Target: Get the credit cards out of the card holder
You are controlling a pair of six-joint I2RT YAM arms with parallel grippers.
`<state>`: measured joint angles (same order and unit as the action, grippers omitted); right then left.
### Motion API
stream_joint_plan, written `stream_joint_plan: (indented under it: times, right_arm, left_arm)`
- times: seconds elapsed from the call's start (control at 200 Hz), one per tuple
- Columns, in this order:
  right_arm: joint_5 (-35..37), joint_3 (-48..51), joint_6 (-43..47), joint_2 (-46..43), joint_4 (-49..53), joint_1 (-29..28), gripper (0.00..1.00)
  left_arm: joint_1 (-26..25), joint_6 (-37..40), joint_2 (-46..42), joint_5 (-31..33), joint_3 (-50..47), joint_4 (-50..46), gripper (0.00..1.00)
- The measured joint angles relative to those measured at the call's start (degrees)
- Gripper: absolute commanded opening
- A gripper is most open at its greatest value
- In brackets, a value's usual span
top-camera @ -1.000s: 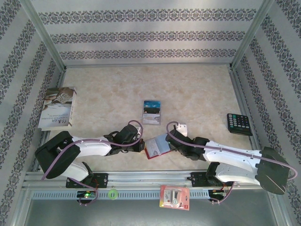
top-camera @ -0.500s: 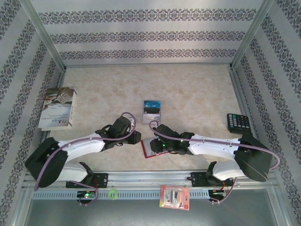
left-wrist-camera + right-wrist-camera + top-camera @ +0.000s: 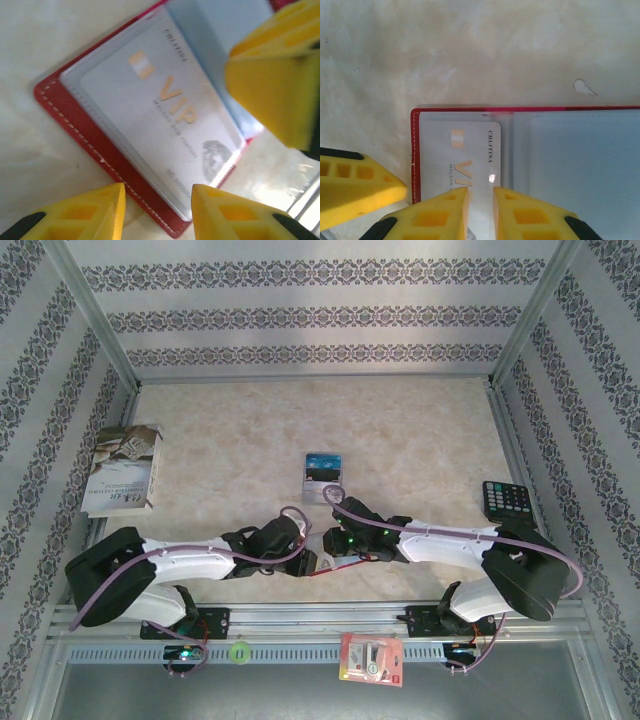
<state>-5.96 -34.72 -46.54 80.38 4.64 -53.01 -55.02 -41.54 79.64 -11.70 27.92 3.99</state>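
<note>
while the holder lies open: the red card holder is spread flat on the table top between the two grippers, with a pale vip card under its clear pocket; blue-faced cards lie well apart on the holder's far side
step in hand: by my reading, getting the vip card out of its pocket
left's part: pin the holder's red border to the table and keep off the pocket, so the holder cannot follow the card
right's part: catch the card's edge nearest the holder's fold and draw it out flat along the pocket rather than lifting
risk: a pull before the holder is pinned would likely drag or fold the whole holder
left gripper: at the holder's left corner, jaws well parted and astride the red edge, nothing held; i cannot tell whether it touches the leather
right gripper: over the vip card beside the holder's fold, fingers drawn almost together with a thin slit between them; i cannot tell whether the card is pinched
</note>
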Motion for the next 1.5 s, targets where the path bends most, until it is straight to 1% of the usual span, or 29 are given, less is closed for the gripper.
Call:
stream_joint_plan:
  times: [0.045, 0.175, 0.4, 0.435, 0.635, 0.744, 1.254, 1.499]
  right_arm:
    - [-0.2, 0.1, 0.0, 0.0, 0.0, 0.0, 0.23]
    - [-0.7, 0.4, -0.2, 0.0, -0.5, -0.3, 0.23]
    - [-2.4, 0.5, -1.9, 1.7, -3.7, -1.6, 0.23]
    - [-2.5, 0.5, -2.2, 2.2, -4.3, -1.6, 0.22]
    - [-2.4, 1.7, -3.1, 2.6, -5.3, -1.6, 0.22]
    - [-2.2, 2.0, -3.1, 2.5, -5.3, -1.6, 0.22]
    - [-0.7, 3.0, -3.3, 1.8, -5.8, -1.6, 0.19]
    - [4.1, 2.6, -3.2, 1.7, -3.0, -3.2, 0.18]
  left_arm:
    - [0.0, -0.1, -0.1, 0.6, 0.0, 0.0, 0.36]
    - [1.0, -0.3, -0.1, 1.7, -0.3, 0.0, 0.34]
    - [2.7, -0.3, -1.4, 0.7, -2.1, 1.6, 0.35]
    - [2.9, -0.3, -1.9, 0.9, -2.4, 1.6, 0.36]
    - [3.5, -0.8, -7.1, 2.6, -3.3, 0.1, 0.49]
    - [3.5, -0.9, -9.9, 3.0, -3.3, -0.4, 0.52]
    - [3.5, -0.9, -10.9, 3.5, -3.3, -2.1, 0.53]
    - [3.5, -0.9, -10.9, 3.5, -3.3, -2.4, 0.52]
